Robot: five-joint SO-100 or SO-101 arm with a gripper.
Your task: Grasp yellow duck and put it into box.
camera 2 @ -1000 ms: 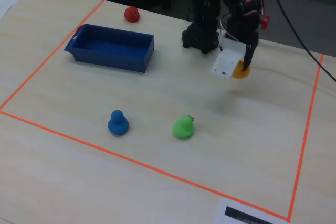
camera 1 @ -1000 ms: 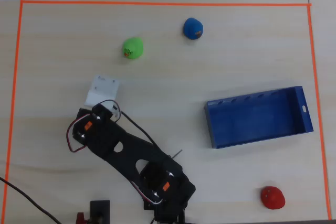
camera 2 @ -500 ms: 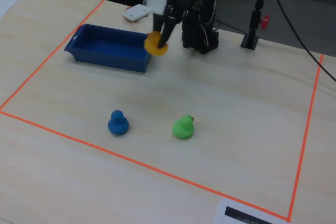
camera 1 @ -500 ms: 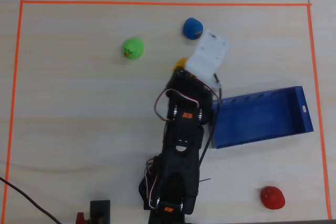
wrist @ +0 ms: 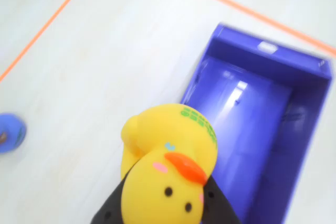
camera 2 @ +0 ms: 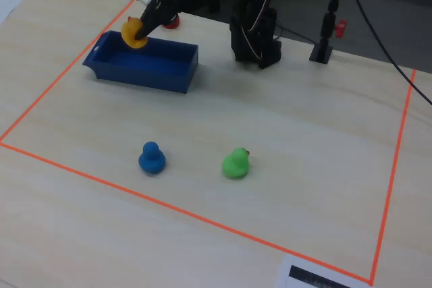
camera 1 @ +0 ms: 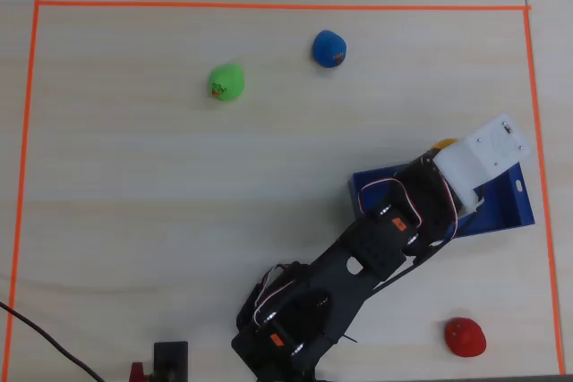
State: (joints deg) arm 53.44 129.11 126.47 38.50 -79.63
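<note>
The small rounded yellow rubber duck (wrist: 168,174) faces the wrist camera, orange beak forward, body stretching back toward the shallow blue plastic box (wrist: 262,129). The gripper (camera 2: 138,30) grasps it aloft over the box's edge, arm stretched out low above the desk (camera 2: 283,133).

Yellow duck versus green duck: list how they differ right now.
The yellow duck is yellow-orange and held in the air by the tool above the blue box; the green duck is green and sits free on the table. Both are small rounded toy ducks with orange beaks.
</note>
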